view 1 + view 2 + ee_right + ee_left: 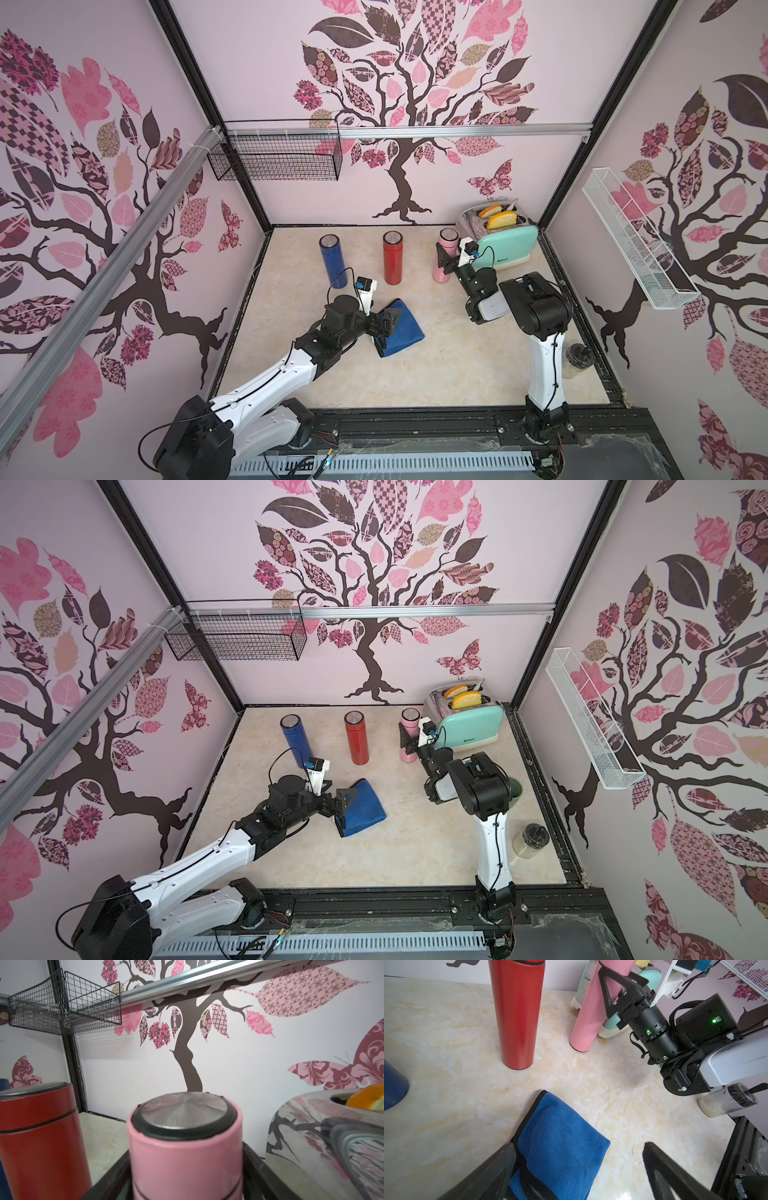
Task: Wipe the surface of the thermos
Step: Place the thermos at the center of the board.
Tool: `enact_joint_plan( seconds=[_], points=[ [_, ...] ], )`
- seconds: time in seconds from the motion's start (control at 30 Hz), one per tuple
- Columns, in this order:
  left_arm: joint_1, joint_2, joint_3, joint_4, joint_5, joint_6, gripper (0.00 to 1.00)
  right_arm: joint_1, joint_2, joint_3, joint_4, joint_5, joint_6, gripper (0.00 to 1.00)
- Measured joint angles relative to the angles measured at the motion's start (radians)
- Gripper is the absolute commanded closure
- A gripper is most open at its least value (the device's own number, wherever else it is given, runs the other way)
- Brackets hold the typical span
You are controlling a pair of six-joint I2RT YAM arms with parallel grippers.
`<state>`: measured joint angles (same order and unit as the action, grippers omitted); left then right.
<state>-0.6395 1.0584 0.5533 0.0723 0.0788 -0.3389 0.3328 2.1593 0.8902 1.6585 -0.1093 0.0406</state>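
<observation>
Jaws of left tool (579, 1147) are gaping over blue cloth (405, 332); pinch thick fold. FYI right tool (187, 1167) is flanking pink thermos (591, 1012), grip unclear.

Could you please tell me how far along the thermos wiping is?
Done: nothing visible. In hand: the right gripper brackets the upright pink steel-lidded thermos, grip unclear; the open left gripper hovers at the folded blue fleece cloth, ungrasped. Remaining: grasp cloth, wipe the thermos.

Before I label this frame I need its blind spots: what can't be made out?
- Whether right gripper presses pink thermos: right wrist view, blurred, cut by frame edge.
- Lettering on toaster: both top views, too small.
- Most of blue thermos: left wrist view, frame edge cuts it.
</observation>
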Motion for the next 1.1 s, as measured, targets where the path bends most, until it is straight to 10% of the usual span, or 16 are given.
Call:
enact_joint_plan(
  seconds=[0.33,0.57,1.1],
  points=[
    [0.000,-0.016,-0.002,-0.007,-0.007,0.001,0.02,0.006,0.014,-0.015,-0.015,0.000,0.000,0.22],
    [0.000,-0.016,-0.003,-0.007,-0.007,0.001,0.02,0.006,0.014,-0.029,-0.016,0.008,0.002,0.00],
    [0.000,-0.016,-0.003,-0.006,-0.049,0.021,0.02,0.006,-0.019,-0.130,-0.020,0.035,-0.003,0.00]
  ],
)
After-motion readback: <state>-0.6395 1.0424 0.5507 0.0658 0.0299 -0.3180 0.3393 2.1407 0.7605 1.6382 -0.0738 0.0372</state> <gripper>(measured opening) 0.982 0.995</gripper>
